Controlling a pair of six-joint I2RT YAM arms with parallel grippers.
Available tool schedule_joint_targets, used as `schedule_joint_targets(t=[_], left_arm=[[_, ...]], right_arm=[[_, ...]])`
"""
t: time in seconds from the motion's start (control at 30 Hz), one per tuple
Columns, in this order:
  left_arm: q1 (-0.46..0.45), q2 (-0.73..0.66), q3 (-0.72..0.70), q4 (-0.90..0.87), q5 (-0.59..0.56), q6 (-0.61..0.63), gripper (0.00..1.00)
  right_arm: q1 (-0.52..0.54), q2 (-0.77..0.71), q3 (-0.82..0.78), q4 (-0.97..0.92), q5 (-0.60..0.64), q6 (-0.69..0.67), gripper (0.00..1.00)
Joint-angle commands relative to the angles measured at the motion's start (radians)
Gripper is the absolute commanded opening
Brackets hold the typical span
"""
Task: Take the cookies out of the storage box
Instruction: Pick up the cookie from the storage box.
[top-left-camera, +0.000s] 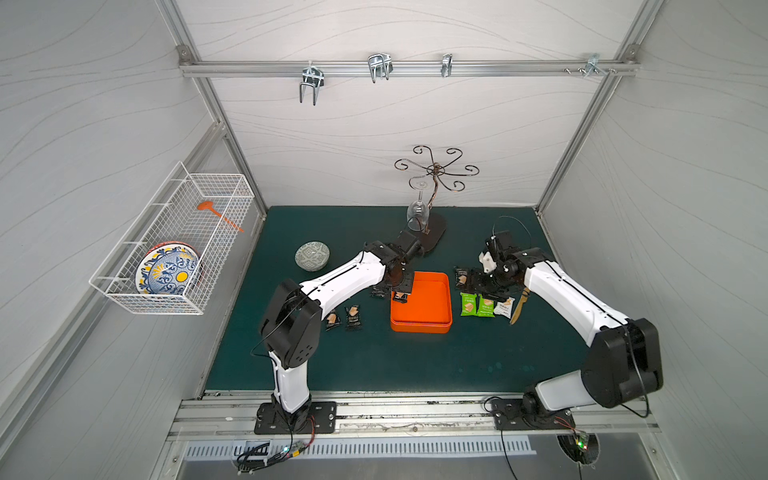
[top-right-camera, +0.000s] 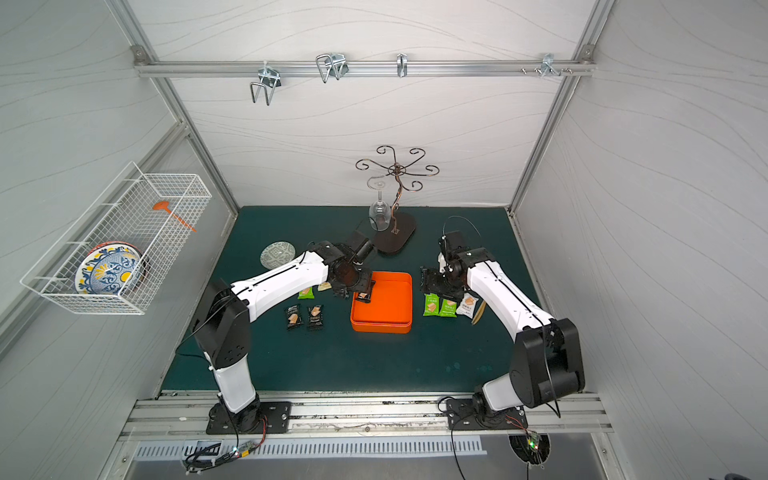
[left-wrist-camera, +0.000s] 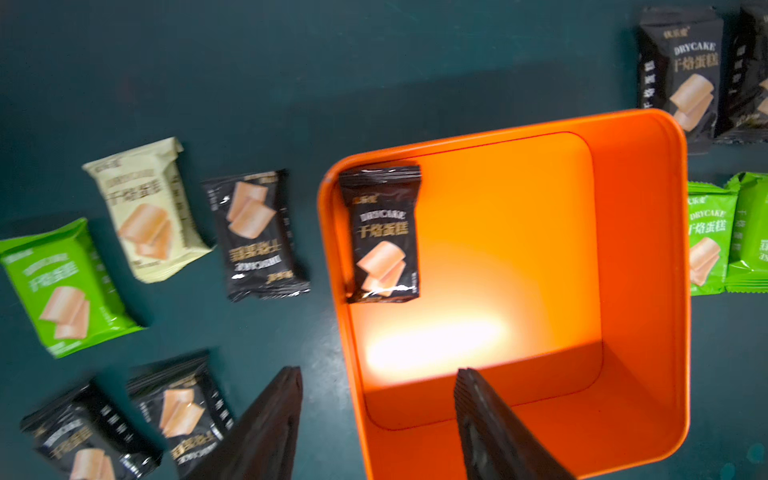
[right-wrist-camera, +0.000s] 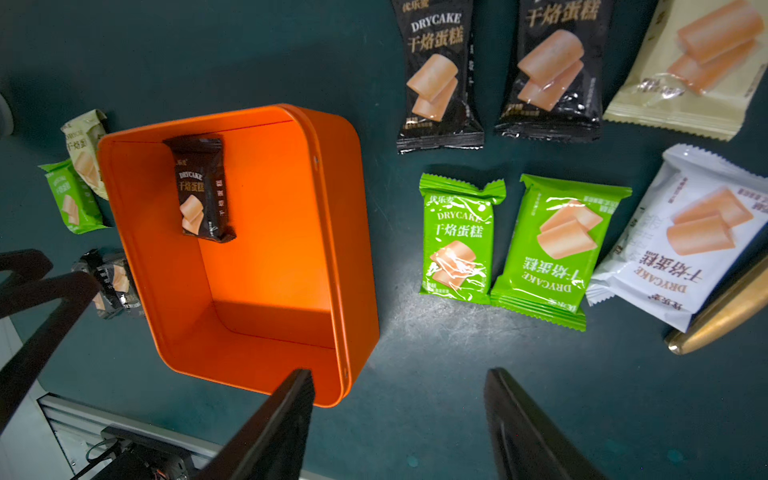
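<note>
Green counter (top-left-camera: 374, 365) with orange box (top-left-camera: 428, 320) mid-frame, nearly emptied: one black packet (left-wrist-camera: 384, 232) hugging its left wall. Left tool (left-wrist-camera: 378, 372) hovering by it, jaws apart, empty, seemingly lining up a pinch. Right tool (right-wrist-camera: 399, 372) right of box, apart, empty, over unloaded packets (top-left-camera: 468, 304).

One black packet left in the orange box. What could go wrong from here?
1. The black packet lies tight against the storage box wall, near a corner; a finger may hit the rim instead of getting behind it.
2. The left gripper, open, appears to straddle that wall, so descending could catch and drag the box.
3. Loose packets lie just outside that wall; a shoved box could scatter them.
</note>
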Motion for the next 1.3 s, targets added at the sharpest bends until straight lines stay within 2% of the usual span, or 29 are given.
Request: schedule_joint_targets(t=[0.0, 0.23, 0.47, 0.6, 0.97, 1.27], left_arm=[[-0.01, 0.053, 0.074, -0.016, 0.019, 0.011, 0.63], [-0.015, 0.145, 0.124, -0.026, 0.029, 0.002, 0.63], [-0.019, 0.23, 0.201, -0.094, -0.056, -0.05, 0.63], [-0.022, 0.277, 0.24, -0.108, -0.067, -0.076, 0.63], [-0.022, 0.382, 0.285, -0.167, -0.203, -0.193, 0.63], [-0.022, 0.437, 0.307, -0.185, -0.197, -0.204, 0.63]], right_arm=[[-0.013, -0.04, -0.015, 0.004, -0.012, 0.0, 0.7], [-0.027, -0.047, -0.026, 0.008, -0.016, -0.002, 0.7], [-0.036, -0.045, -0.033, 0.011, -0.025, -0.008, 0.7], [-0.044, -0.046, -0.04, 0.014, -0.031, -0.014, 0.7], [-0.076, -0.059, -0.078, 0.023, -0.058, -0.038, 0.7], [-0.122, -0.082, -0.104, 0.024, -0.079, -0.059, 0.7]])
